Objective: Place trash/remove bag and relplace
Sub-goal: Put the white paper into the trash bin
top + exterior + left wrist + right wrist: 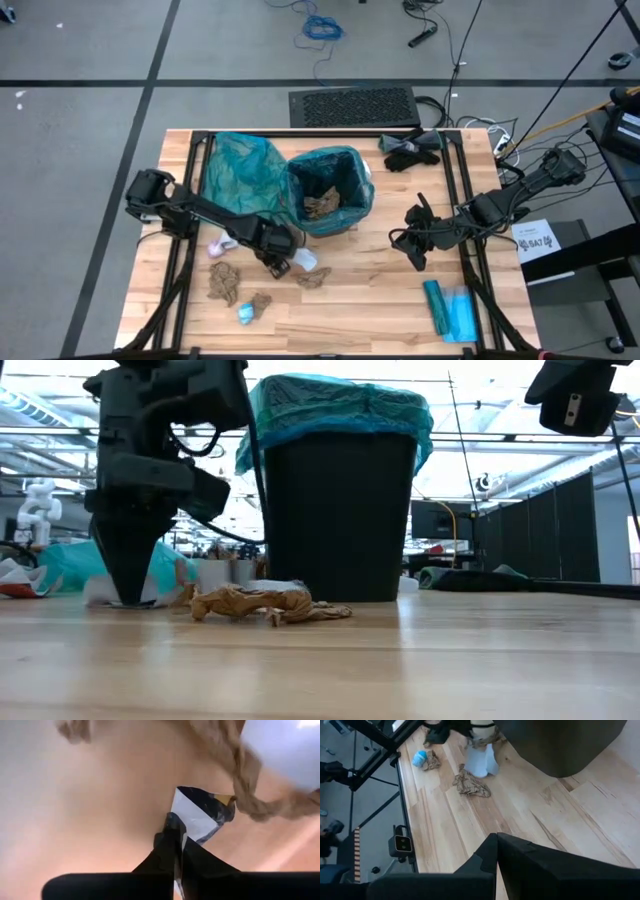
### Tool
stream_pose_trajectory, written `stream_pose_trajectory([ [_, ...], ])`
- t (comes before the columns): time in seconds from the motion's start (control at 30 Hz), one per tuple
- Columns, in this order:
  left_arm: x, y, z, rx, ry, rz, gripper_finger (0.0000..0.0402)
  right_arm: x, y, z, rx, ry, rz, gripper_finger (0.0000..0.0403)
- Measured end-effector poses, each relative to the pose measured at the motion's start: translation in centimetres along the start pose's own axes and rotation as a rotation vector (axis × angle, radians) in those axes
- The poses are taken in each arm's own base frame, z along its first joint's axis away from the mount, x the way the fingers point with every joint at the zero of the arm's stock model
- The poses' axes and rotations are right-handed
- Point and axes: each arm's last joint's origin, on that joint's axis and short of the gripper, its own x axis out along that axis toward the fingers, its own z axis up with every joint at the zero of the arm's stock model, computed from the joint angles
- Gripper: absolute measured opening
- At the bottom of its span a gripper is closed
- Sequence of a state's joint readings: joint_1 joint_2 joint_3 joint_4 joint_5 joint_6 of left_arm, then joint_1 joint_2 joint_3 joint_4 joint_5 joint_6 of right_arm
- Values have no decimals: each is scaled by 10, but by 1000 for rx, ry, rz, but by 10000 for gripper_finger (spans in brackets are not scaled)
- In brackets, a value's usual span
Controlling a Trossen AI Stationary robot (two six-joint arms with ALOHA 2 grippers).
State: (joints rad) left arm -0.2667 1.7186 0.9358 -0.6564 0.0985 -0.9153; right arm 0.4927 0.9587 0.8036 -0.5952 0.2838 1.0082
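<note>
From above we see the black bin (pixel 330 190) with its crinkly teal bag at the middle of the wooden table (pixel 370 290). Brown paper lies inside it. The left gripper (pixel 278 262) is at seven o'clock from the bin, down by a white wad (pixel 305 260). More crumpled trash (pixel 222 281) lies at eight o'clock. The right gripper (pixel 412 243) hangs at four o'clock, pressed together.

From table height we see a twisted brown wad (pixel 268 603) lying before the bin.

In the left wrist view the dark fingers (pixel 170 847) are pinching a thin white scrap (pixel 197 817).

In the right wrist view its fingers (pixel 496 851) are pressed together above bare wood.
</note>
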Motion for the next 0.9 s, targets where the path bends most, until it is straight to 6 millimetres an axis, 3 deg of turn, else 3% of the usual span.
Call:
stream_pose_trajectory([
  [0.17, -12, -25, -9, 33, 22, -51, 2, 0, 0, 0, -6, 0, -1, 0],
  [0.37, -55, -51, -27, 79, 24, -70, 1, 0, 0, 0, -6, 0, -1, 0],
  [0.57, -124, -59, -41, 77, -76, -118, 1, 0, 0, 0, -7, -2, -2, 0],
  [0.77, -208, -49, -40, 31, -459, -218, 0, 0, 0, 0, -11, -2, -2, 0],
  [0.9, -253, -35, -37, 57, -732, -193, 0, 0, 0, 0, -11, -2, -2, 0],
])
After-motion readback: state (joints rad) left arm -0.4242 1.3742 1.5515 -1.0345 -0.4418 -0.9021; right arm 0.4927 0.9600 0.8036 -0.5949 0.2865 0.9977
